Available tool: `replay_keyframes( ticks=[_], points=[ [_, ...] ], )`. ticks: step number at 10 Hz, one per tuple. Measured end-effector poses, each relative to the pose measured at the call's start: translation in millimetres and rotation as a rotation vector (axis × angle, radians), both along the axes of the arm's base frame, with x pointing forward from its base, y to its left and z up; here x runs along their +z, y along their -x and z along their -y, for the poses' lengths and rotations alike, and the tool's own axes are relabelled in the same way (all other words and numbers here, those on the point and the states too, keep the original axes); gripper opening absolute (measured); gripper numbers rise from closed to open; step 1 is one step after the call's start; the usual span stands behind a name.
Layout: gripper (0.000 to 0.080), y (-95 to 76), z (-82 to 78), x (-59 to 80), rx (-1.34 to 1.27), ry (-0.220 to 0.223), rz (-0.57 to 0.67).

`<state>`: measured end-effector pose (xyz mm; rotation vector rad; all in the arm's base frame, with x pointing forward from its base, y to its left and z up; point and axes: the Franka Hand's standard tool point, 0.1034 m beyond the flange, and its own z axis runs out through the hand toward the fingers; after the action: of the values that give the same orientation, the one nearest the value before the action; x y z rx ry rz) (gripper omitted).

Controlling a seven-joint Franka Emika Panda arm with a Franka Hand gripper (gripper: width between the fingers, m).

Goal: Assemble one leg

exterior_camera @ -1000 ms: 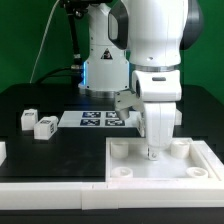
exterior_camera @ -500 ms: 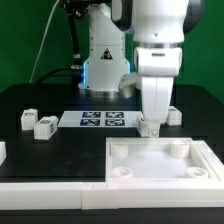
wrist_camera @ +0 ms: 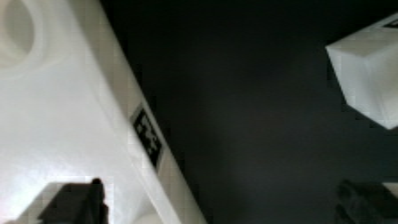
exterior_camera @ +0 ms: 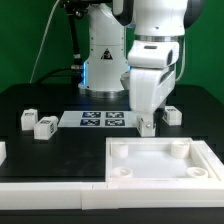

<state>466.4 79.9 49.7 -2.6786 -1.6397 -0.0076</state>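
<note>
My gripper (exterior_camera: 148,124) hangs low over the black table just behind the far edge of the large white panel (exterior_camera: 160,168). In the wrist view its fingers (wrist_camera: 71,200) stand wide apart with only the white panel's edge and dark table between them, so my gripper (wrist_camera: 217,206) is open and empty. One leg (exterior_camera: 173,114), a small white tagged block, stands just to the exterior view's right of the gripper; a white block (wrist_camera: 370,70), apparently another leg, shows in the wrist view. Two more legs (exterior_camera: 28,119) (exterior_camera: 45,126) stand at the exterior view's left.
The marker board (exterior_camera: 103,120) lies flat behind the gripper, toward the exterior view's left. The panel's tagged edge (wrist_camera: 151,135) runs close to one finger. A white part (exterior_camera: 2,151) shows at the far left edge. The robot's base (exterior_camera: 100,60) stands at the back.
My gripper has risen out of the panel's far corner area and moved back past its far edge, over the table next to the right-hand leg. It holds nothing.
</note>
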Motion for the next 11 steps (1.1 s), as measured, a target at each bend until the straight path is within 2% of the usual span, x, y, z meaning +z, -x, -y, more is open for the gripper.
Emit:
replay_keyframes(
  ticks=[1, 3, 6, 9, 10, 11],
  points=[
    [0.0648, 0.7, -0.4, -0.2, -0.061, -0.001, -0.001],
    [0.0648, 26.9, -12.2, -4.0, -0.426, 0.003, -0.032],
    [0.0648, 50.3, -44.7, -5.1, -0.888, 0.005, -0.087],
    [0.0648, 50.2, -44.6, -5.7, -0.912, 0.002, -0.092],
    [0.0648, 52.6, -44.1, -5.8, -0.911, 0.026, -0.121],
    [0.0648, 50.7, -44.6, -5.6, -0.911, 0.02, -0.115]
  ],
)
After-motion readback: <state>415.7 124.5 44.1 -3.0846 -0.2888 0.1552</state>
